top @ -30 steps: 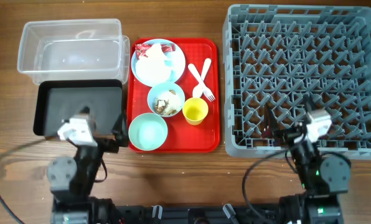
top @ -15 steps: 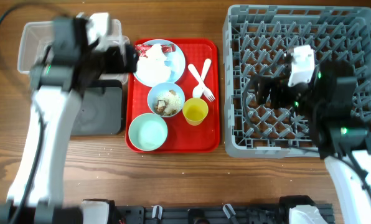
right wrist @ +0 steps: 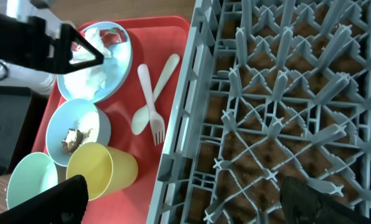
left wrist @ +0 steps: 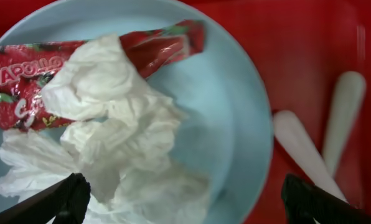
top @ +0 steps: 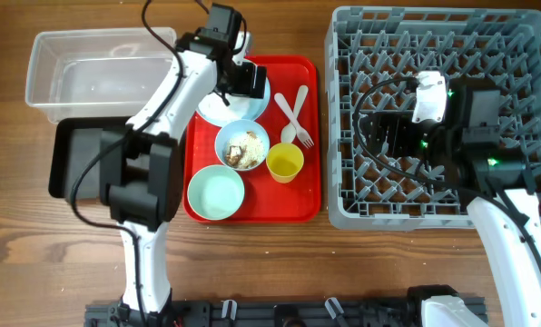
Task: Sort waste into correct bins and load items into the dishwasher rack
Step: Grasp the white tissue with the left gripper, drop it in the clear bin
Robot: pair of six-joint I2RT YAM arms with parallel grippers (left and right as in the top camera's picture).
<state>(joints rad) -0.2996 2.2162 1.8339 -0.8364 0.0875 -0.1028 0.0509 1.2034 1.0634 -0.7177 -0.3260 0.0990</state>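
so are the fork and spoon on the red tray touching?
Touching. The right wrist view shows the fork and spoon crossing on the red tray, one lying over the other.

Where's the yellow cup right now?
Overhead view: the yellow cup stands on the red tray, right of the scrap bowl, below the fork.

A second ago the left gripper [top: 241, 80] sat folded at the near edge of the black tray [top: 80, 154]. It has since swung past the clear tub [top: 89, 73] to the plate [left wrist: 235, 124] at the red tray's [top: 298, 195] far left corner, jaws wide over the crumpled paper [left wrist: 123, 143]. The right gripper [top: 388, 132] has moved from the rack's [top: 488, 54] near edge to its left side.
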